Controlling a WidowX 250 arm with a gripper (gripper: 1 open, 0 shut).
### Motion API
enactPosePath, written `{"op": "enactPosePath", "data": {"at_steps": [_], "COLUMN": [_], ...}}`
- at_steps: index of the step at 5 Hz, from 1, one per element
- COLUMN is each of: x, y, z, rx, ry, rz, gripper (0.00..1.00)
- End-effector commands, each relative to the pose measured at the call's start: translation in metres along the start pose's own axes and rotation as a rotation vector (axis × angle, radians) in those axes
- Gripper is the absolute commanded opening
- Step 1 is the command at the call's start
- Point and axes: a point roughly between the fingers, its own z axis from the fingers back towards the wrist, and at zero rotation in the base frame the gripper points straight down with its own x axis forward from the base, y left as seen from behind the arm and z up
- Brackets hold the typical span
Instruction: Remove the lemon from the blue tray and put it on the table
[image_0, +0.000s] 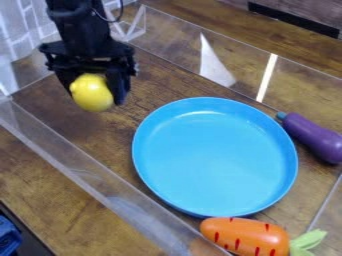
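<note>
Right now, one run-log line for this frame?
pincer: shut on lemon | lemon: off blue tray, held left of it over table | tray: empty | step: placing, not yet released

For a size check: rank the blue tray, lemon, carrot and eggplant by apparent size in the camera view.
1. blue tray, clearly largest.
2. carrot and eggplant: similar; the carrot sits nearer the camera and the frame cuts off the eggplant, so unranked.
3. lemon, smallest, held in the hand.
</note>
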Motion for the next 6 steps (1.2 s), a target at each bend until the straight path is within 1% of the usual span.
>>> {"op": "enactPosePath", "data": {"at_steps": [1, 2, 3, 4, 6], "x": [0.013, 0.018, 0.021, 0.024, 0.035], "y": [0.009, 0.021, 0.024, 0.023, 0.011], "z": [0.007, -0.001, 0.007, 0.011, 0.027], "rx": [-0.022, -0.036, -0.043, -0.058, -0.049], "ry": [-0.056, -0.065, -0.081, -0.096, -0.129], "rz": [-0.099, -0.183, -0.235, -0.278, -0.251], "gripper": [0.00, 0.00, 0.00, 0.00, 0.00]}}
